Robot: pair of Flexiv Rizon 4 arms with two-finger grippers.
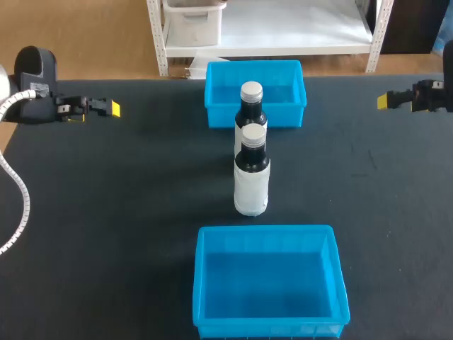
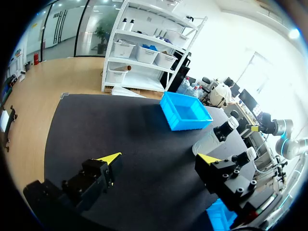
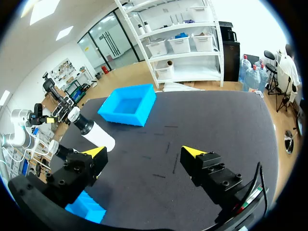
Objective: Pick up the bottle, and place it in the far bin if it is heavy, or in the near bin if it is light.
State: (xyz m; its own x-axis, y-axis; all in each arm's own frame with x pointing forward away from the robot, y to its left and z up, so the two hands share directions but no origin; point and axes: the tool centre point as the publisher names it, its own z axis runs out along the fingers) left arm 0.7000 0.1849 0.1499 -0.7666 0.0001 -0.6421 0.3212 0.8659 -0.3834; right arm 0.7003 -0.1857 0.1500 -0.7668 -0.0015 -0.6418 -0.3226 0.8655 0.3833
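Two dark bottles with white labels and silver caps stand in a row mid-table between the bins. The nearer bottle (image 1: 251, 177) (image 2: 244, 157) (image 3: 61, 149) partly covers the farther bottle (image 1: 250, 106) (image 2: 214, 137) (image 3: 94, 133) in the head view. The far blue bin (image 1: 219, 113) (image 2: 185, 124) (image 3: 120, 117) and the near blue bin (image 1: 202, 283) (image 2: 219, 215) (image 3: 86, 208) hold nothing. My left gripper (image 1: 110, 108) (image 2: 160, 159) hovers open at the table's left side, well away from the bottles. My right gripper (image 1: 386, 100) (image 3: 144, 152) hovers open at the right side, equally far off.
Black table surface (image 1: 127, 212) spreads wide on both sides of the bottle row. Each gripper points forward and down on its own side, level with the far bin's front.
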